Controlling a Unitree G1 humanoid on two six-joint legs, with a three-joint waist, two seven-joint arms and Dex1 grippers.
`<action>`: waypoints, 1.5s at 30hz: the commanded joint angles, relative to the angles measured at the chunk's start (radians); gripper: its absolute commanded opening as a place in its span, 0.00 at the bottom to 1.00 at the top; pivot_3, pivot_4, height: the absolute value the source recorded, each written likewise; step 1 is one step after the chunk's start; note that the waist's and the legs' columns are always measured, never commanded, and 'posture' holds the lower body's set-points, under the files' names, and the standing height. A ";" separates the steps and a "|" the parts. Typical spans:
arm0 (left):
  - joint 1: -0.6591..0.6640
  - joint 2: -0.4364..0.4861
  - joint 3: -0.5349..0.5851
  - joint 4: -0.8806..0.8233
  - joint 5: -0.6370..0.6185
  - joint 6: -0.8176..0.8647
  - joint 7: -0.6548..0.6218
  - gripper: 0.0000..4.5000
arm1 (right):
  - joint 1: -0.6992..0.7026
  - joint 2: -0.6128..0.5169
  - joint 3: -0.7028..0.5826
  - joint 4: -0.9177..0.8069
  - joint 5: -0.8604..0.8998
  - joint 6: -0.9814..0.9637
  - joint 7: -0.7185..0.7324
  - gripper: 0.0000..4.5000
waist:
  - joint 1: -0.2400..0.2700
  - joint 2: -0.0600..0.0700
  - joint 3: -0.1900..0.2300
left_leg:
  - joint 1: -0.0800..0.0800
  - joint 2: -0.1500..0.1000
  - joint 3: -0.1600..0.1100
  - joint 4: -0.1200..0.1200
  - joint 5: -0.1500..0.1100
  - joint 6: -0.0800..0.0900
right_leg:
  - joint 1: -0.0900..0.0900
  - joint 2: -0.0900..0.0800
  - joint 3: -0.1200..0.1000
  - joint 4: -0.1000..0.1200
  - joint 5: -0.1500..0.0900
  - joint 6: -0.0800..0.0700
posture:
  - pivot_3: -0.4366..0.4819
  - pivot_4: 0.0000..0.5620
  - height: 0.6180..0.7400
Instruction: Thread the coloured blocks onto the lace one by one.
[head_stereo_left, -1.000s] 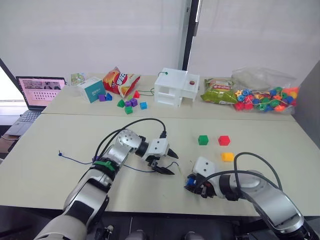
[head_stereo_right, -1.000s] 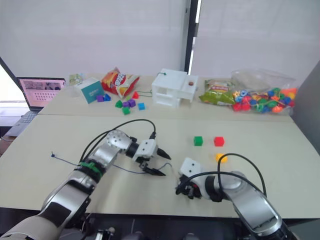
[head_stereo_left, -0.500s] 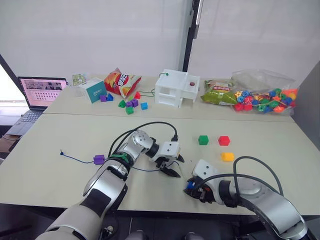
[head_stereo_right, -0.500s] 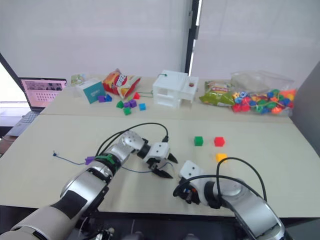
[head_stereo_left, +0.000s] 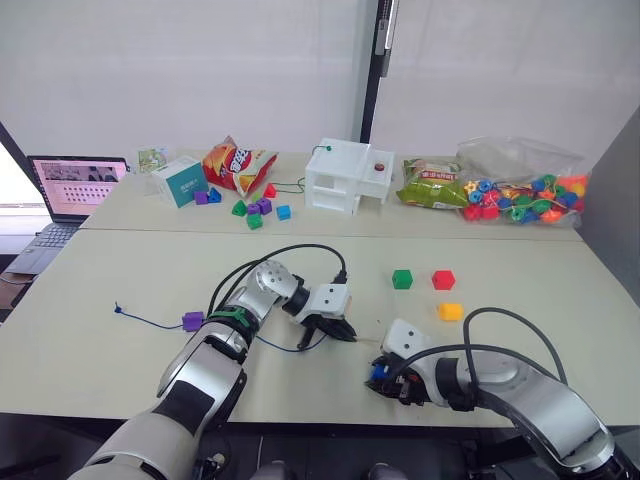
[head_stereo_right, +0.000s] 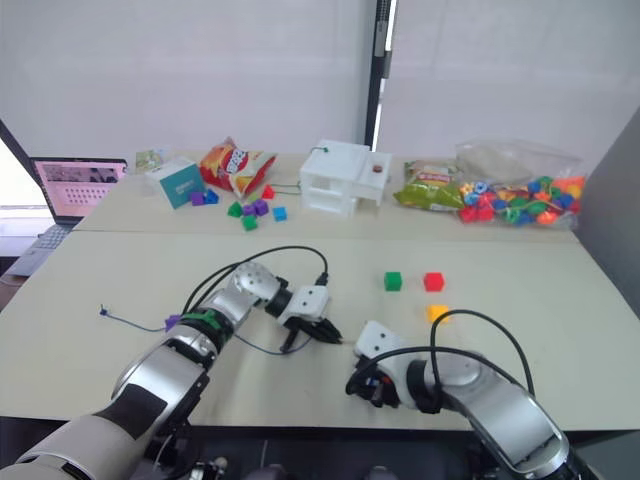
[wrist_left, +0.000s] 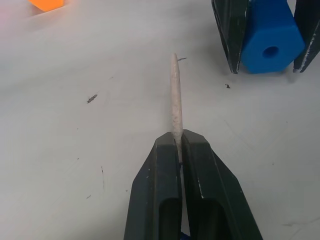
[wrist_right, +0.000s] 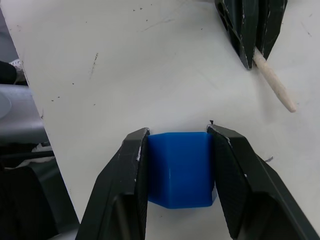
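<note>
Left gripper (wrist_left: 179, 142): its jaws are pressing together on the lace (head_stereo_left: 150, 321), pinching it just behind the pale stiff tip (wrist_left: 174, 95), which is sticking out ahead of the fingers.
Right gripper (wrist_right: 177, 135): its jaws are closing on two sides of the blue block (wrist_right: 180, 167), holding it low over the tabletop (head_stereo_left: 130, 270).
Tip and blue block: the left wrist view is showing the block's round hole facing the camera, with the tip pointing just beside the block and not yet in it.
Lace: its dark blue cord is trailing from the left gripper away from the blue block, running through the purple block (head_stereo_left: 193, 320) to a knotted end (head_stereo_left: 118, 308).
Other blocks: green (head_stereo_left: 402, 279), red (head_stereo_left: 444, 279) and yellow (head_stereo_left: 450, 311) blocks are lying loose beyond the blue block, well apart from it.
Hard to make out: in the eye views the right gripper's body is hiding most of the blue block, and the tip is too small to follow.
View difference: the right wrist view is showing the left gripper's fingers with the tip jutting out, near the blue block.
</note>
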 joint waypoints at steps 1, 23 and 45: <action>0.023 0.030 0.002 -0.017 0.031 0.042 0.006 0.01 | -0.023 -0.029 0.009 0.023 -0.010 -0.042 0.016 0.29 | 0.000 0.000 0.000 | 0.000 0.000 0.000 0.000 0.000 0.000 | 0.000 0.000 0.000 0.000 0.000 0.000 | 0.48 0.27 1.00; 0.278 0.313 -0.093 -1.167 -0.090 1.087 -0.029 0.01 | -0.169 -0.043 0.157 0.225 -0.130 -0.352 0.209 0.29 | -0.024 -0.001 0.001 | -0.001 0.001 0.001 -0.001 0.000 0.000 | -0.003 0.002 0.003 0.002 0.000 0.000 | 0.48 0.27 1.00; 0.226 0.307 -0.202 -1.210 -0.128 1.230 0.058 0.01 | -0.157 -0.030 0.160 0.223 -0.162 -0.357 0.257 0.29 | -0.020 -0.001 0.001 | -0.001 0.001 0.001 -0.001 0.000 0.000 | -0.003 0.002 0.003 0.002 0.000 -0.001 | 0.48 0.27 1.00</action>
